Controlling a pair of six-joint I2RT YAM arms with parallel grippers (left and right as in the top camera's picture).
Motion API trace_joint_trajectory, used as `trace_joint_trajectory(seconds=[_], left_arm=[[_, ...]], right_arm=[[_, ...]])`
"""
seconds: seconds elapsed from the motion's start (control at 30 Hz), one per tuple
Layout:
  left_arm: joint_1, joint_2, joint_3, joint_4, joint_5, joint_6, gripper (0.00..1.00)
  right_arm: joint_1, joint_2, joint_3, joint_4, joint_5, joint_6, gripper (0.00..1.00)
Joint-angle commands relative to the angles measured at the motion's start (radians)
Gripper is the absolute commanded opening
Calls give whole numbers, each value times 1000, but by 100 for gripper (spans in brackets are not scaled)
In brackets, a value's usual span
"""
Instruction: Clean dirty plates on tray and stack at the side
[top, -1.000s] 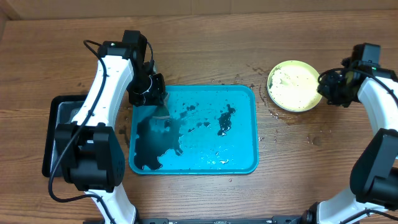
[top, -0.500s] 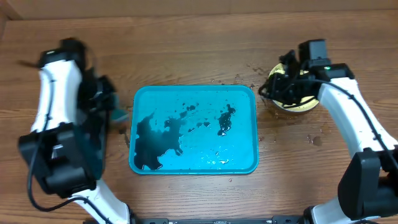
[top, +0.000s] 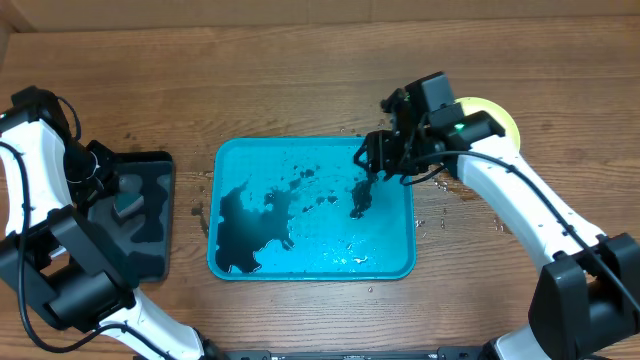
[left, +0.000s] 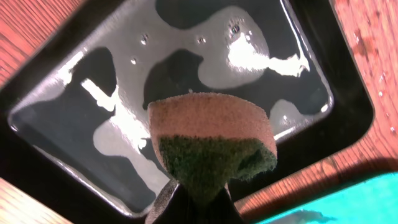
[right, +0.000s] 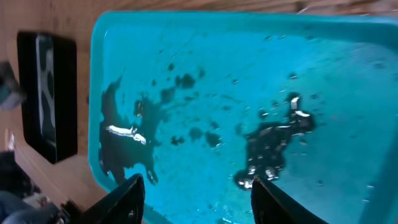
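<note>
My left claw (left: 191, 198) hangs over the black tray (top: 140, 225), clenched on a sponge (left: 211, 146). The turquoise tray (top: 385, 235) lies mid-table, wet and smeared black. My right claw (top: 372, 158) hovers over its right side, fingers spread. The yellow-green plate (top: 497, 115) sits on the wood just right of the tray.

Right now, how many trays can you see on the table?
2. The turquoise tray lies in the middle, smeared black; the black tray sits left of it, below the held sponge.
</note>
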Motion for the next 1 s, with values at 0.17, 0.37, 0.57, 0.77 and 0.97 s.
trace_joint_trajectory(seconds=[0.17, 0.37, 0.57, 0.77, 0.97], left_arm=[[6, 146, -6, 30, -106, -9, 9], [6, 232, -5, 30, -100, 16, 7], [16, 226, 57, -13, -103, 16, 100], [21, 156, 249, -168, -4, 16, 100], [21, -61, 278, -234, 135, 47, 100]], right_arm=[[63, -19, 6, -16, 19, -16, 57], [63, -19, 6, -20, 19, -16, 58], [63, -19, 6, -28, 19, -17, 58], [63, -27, 6, -32, 18, -34, 55], [63, -147, 6, -90, 16, -31, 53]])
